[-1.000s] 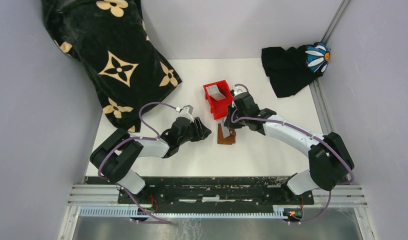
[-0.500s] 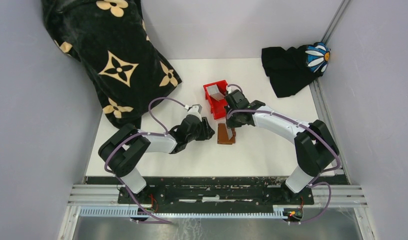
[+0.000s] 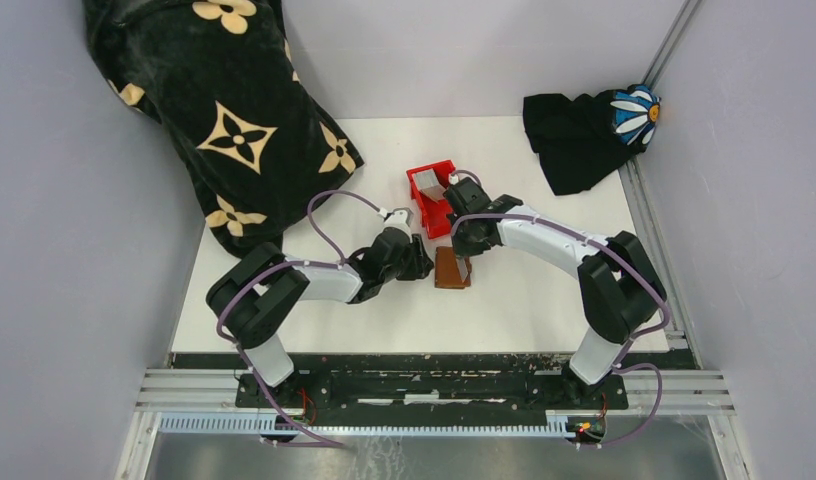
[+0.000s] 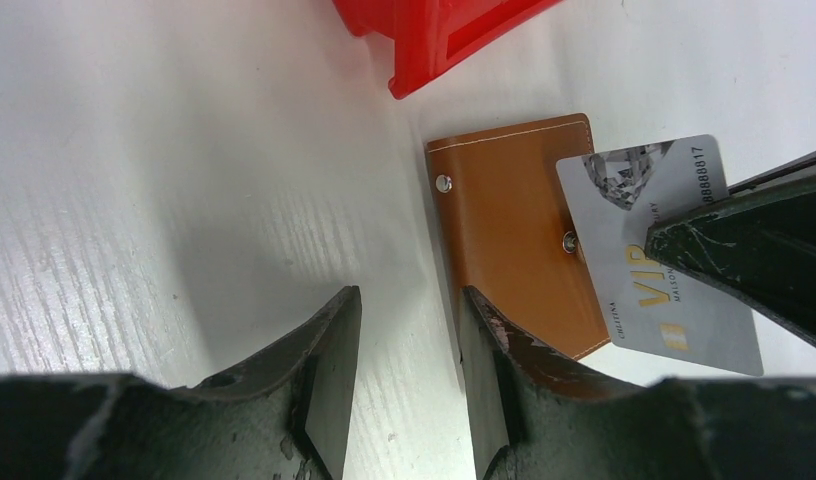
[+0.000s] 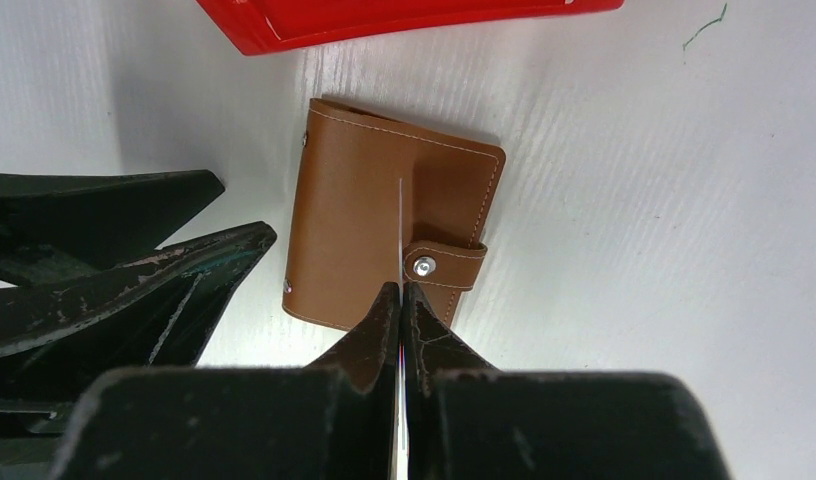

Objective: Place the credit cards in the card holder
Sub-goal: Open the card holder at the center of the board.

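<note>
The card holder [image 3: 450, 268] is a brown leather wallet with a snap tab, lying flat on the white table in front of the red bin. My right gripper [image 5: 401, 290] is shut on a silvery credit card [image 4: 664, 250] printed VIP. The card stands edge-on over the card holder [image 5: 364, 220] beside the snap tab [image 5: 444, 265]. My left gripper [image 4: 409, 330] is open with nothing between its fingers, low on the table at the left edge of the card holder [image 4: 504, 230]. Another grey credit card [image 3: 431, 183] leans inside the bin.
The red bin [image 3: 429, 200] stands just behind the wallet, close to both grippers. A black cloth with gold flowers [image 3: 234, 120] covers the back left. A black cloth with a daisy [image 3: 594, 125] lies at the back right, against the wall.
My left gripper has slid right to the wallet's left edge, its jaws slightly narrower. My right gripper has carried the card down over the wallet.
</note>
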{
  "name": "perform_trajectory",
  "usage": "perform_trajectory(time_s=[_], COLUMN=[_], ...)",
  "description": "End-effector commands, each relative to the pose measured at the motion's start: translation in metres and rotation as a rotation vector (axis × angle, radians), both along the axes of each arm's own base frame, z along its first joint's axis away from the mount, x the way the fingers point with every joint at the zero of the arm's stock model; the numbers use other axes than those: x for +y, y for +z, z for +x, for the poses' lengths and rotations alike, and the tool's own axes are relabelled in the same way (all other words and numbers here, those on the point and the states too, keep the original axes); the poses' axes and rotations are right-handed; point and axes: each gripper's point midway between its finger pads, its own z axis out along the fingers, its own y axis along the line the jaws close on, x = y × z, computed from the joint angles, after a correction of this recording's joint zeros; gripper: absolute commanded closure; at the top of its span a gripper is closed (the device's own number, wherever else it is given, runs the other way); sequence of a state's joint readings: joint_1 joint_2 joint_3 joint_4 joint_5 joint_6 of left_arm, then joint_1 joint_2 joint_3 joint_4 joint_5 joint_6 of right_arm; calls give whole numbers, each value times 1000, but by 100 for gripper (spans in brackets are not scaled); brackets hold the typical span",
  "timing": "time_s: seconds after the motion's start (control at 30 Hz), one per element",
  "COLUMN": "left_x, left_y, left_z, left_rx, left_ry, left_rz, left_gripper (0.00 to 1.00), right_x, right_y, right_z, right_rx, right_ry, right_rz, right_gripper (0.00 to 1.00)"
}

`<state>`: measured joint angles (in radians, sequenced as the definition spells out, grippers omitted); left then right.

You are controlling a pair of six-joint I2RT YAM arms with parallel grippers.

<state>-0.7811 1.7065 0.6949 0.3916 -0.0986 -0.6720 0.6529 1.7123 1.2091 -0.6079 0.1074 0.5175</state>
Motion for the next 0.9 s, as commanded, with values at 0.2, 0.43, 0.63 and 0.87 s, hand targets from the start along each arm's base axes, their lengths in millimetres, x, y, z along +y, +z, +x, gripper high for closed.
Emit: perform_trajectory(time_s=[0.2,0.43,0.63,0.87], left_x=[-5,-6,-7,-5], left_y=[-1,-4,-6,-8], left_z=[7,7,6,6], left_rx=[-37,-35,-31,-30], left_ry=[-18,-16,-21,-17], left_rz=[51,58,62,73], left_gripper=[52,53,53,53], right_x=[4,13,18,13], right_y=[3,16,17,4], right_z=[9,7,6,5], right_rx=[-21,-51,-51,-34], right_ry=[5,19,31,27], right_rz=[-13,17,12,-29], right_gripper=[99,99,99,99])
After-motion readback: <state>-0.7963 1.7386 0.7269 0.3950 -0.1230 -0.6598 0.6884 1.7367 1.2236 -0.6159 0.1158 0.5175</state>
